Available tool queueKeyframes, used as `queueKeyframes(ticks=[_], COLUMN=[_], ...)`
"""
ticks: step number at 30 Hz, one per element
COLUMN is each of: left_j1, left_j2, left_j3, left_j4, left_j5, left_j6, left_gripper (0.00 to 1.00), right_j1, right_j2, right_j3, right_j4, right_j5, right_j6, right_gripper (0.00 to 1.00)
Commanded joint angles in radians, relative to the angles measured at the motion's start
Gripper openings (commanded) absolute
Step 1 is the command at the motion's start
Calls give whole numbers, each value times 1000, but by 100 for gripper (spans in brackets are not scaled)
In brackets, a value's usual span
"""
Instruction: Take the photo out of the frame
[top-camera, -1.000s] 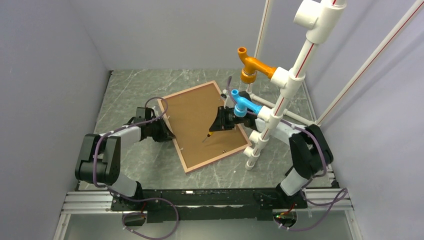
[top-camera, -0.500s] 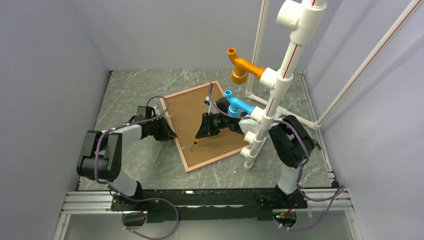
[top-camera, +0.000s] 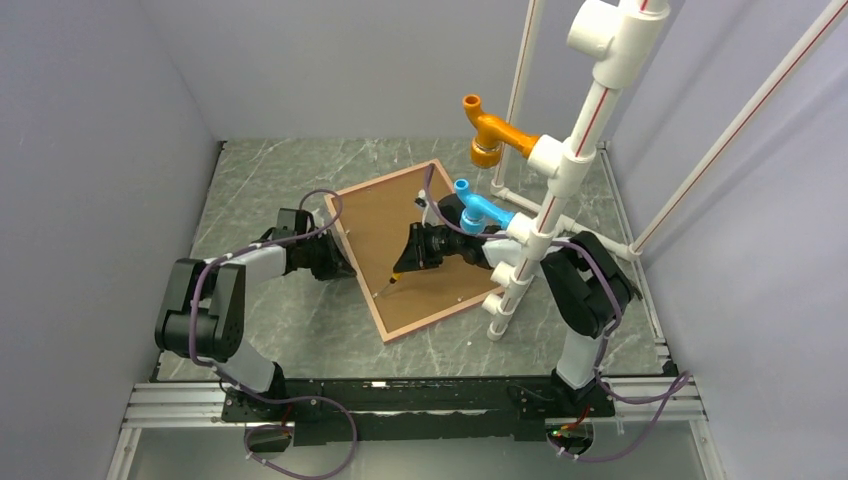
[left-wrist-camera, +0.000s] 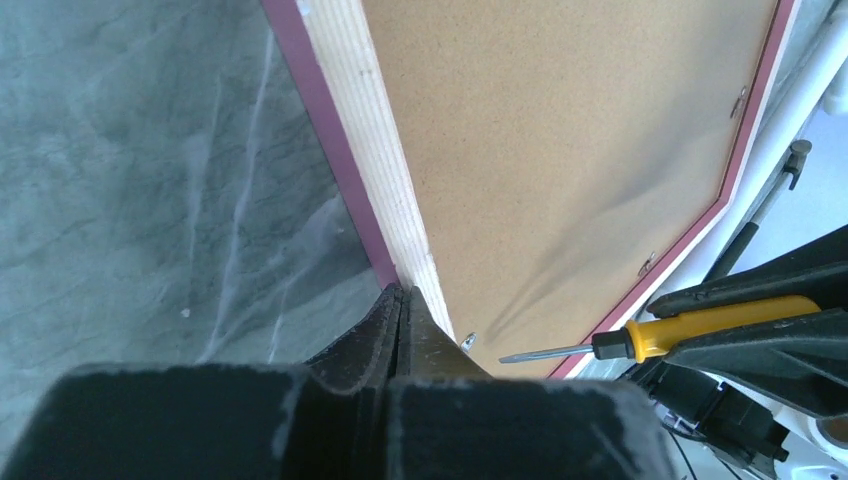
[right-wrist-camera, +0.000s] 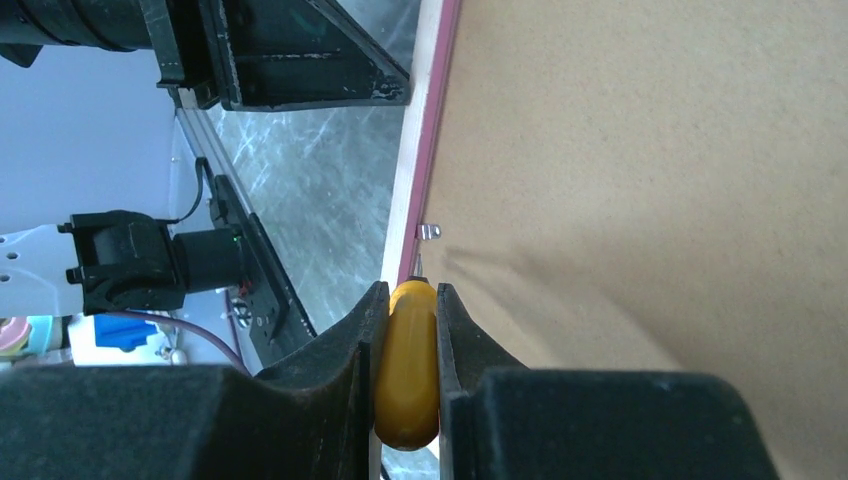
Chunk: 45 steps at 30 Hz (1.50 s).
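The frame (top-camera: 443, 315) lies back side up on the table, with the brown backing board (top-camera: 385, 225) filling it; the photo is hidden beneath. My left gripper (top-camera: 340, 265) is shut, its tips (left-wrist-camera: 403, 292) pressed against the frame's pale left edge (left-wrist-camera: 380, 170) with nothing between the jaws. My right gripper (top-camera: 405, 268) is shut on a yellow-handled screwdriver (right-wrist-camera: 407, 370). The screwdriver's blade (left-wrist-camera: 545, 352) points at a small metal tab (right-wrist-camera: 428, 231) on the frame's left border (right-wrist-camera: 425, 150).
A white pipe stand (top-camera: 560, 180) with an orange fitting (top-camera: 497, 130) and a blue fitting (top-camera: 480, 210) rises at the right, close to the right arm. Grey walls enclose the table on three sides.
The right gripper carried the screwdriver leftward across the backing board to the frame's left border. The left jaws closed. The frame slid slightly to the right, and the pipe stand swayed.
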Motion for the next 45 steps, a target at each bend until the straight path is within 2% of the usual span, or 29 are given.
queueKeyframes(ticks=[1, 3, 8, 14, 25, 45], left_j1=[-18, -22, -43, -51, -73, -75], left_j2=[6, 15, 61, 101, 112, 96], left_j3=[32, 36, 84, 114, 142, 112], left_j4=[-14, -14, -26, -25, -53, -34], left_j5=[16, 19, 33, 30, -2, -2], left_j6=[26, 28, 41, 28, 15, 9], left_gripper=[0, 0, 0, 0, 0, 0], right_j1=[-64, -106, -140, -149, -106, -47], right_j2=[-96, -102, -28, 38, 169, 194], right_j3=[-39, -42, 86, 147, 268, 259], right_j4=[51, 49, -135, -95, -191, -221], right_j5=[-27, -70, -152, -250, -232, -183], right_j6=[5, -5, -159, -167, -231, -241], right_gripper=[0, 0, 0, 0, 0, 0])
